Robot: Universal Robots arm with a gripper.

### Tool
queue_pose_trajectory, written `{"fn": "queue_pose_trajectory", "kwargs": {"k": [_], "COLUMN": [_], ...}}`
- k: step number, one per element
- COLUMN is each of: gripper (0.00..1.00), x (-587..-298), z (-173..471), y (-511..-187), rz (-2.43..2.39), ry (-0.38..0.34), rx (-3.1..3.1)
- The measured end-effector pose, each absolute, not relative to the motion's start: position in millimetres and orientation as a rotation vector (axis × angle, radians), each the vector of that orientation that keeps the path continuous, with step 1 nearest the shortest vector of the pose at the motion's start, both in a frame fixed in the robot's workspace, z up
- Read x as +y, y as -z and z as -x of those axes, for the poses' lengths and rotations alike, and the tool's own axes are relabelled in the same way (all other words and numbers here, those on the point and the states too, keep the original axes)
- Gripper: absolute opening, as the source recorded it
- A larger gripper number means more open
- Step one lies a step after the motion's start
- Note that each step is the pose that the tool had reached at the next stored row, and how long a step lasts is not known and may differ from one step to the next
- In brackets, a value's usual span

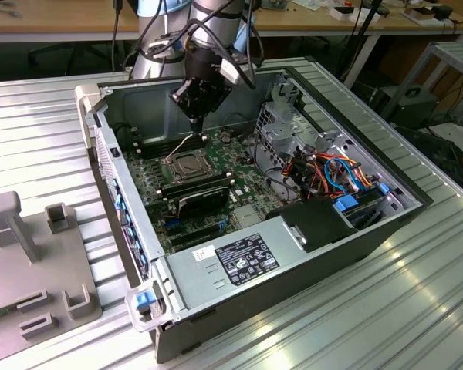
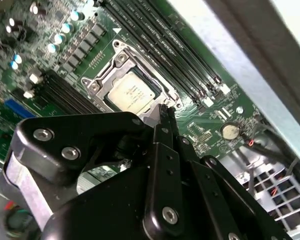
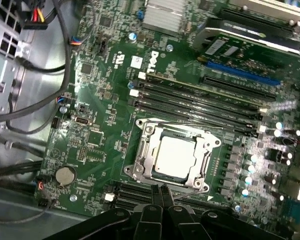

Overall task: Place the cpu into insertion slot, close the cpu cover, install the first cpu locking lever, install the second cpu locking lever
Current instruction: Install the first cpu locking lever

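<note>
The cpu (image 3: 175,155), a silver square chip, lies flat in the insertion slot (image 3: 140,172) on the green board. The cpu cover (image 3: 146,150) is down around it, and the chip shows through its cut-out. In the second wrist view the cpu (image 2: 131,93) sits just beyond my gripper (image 2: 164,111). The gripper (image 3: 162,190) is shut, its thin black fingertips together at the socket's edge. In the exterior view the gripper (image 1: 194,127) hangs over the cpu (image 1: 187,164). A thin silver locking lever (image 1: 181,146) slants up from the socket to the fingertips; I cannot tell whether it is held.
Long black memory slots (image 3: 200,102) run on both sides of the socket. A coin battery (image 3: 65,175) and loose cables (image 1: 332,173) lie nearby. The case walls (image 1: 100,131), a black card (image 1: 201,196) and the power supply (image 1: 247,258) hem in the board. A grey fixture (image 1: 31,254) stands on the table.
</note>
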State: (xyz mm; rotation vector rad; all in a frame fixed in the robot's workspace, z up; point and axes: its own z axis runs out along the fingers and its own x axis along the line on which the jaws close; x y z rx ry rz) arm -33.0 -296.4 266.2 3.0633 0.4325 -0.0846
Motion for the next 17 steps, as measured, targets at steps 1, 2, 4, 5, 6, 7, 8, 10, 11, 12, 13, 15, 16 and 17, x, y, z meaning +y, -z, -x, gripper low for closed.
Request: {"fn": "queue_pose_trajectory", "kwargs": {"k": [1,2,4,5,6,7,8,10,11,12,13,15,16,17], "gripper": [0.11,0.11,0.11,0.11,0.11,0.11,0.11,0.11,0.11,0.11,0.11,0.11,0.11,0.11], "x": [-296,-296,-296,-296,-296,-296,-296,-296,-296,-296,-296,-296,-296,-296], "z": [33,33,33,33,33,33,33,33,33,33,33,33,33,33], "y": [-265,-265,-265,-265,-265,-265,-266,-269,-273,-274,-276,-278,-278,-278], "rz": [-3.058,-3.052,-3.050,-3.050,-3.050,-3.051,-3.051,-3.050,-3.049,-3.049,-3.048,-3.048,-3.048,-3.048], "ry": [0.084,0.083,0.083,0.083,0.083,0.083,0.083,0.084,0.083,0.084,0.084,0.084,0.084,0.084], "rx": [0.464,0.496,0.511,0.511,0.510,0.507,0.505,0.504,0.503,0.503,0.503,0.503,0.503,0.503]}}
